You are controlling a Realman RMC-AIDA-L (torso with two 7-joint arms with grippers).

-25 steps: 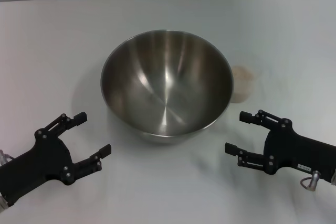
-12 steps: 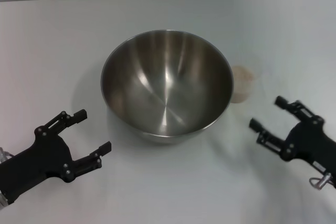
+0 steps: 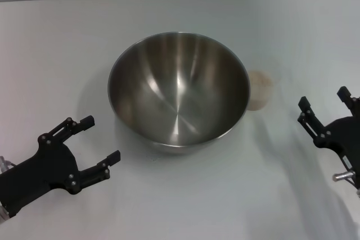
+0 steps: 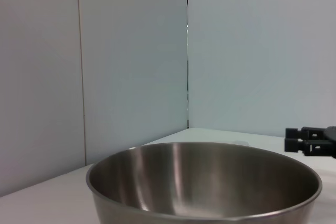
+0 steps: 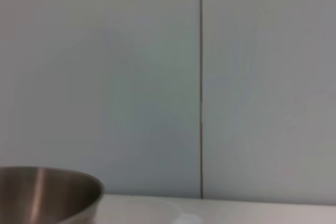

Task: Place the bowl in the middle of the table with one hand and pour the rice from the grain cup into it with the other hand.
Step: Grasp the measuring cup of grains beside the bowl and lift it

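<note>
Bowl (image 3: 179, 91) already mid-desk (image 3: 185, 200), empty. Grain cup (image 3: 261, 89) w/ rice just behind its rim, ahead and inboard of right claw (image 3: 324, 112), fingers spread. Approach low, grip upright. Left claw (image 3: 95, 147) released, parked near bowl.

Shiny silver bowl (image 3: 179, 91), pale beige rice (image 3: 260, 82) in clear grain cup (image 3: 261, 90), plain white table (image 3: 169, 15), black pincers.
</note>
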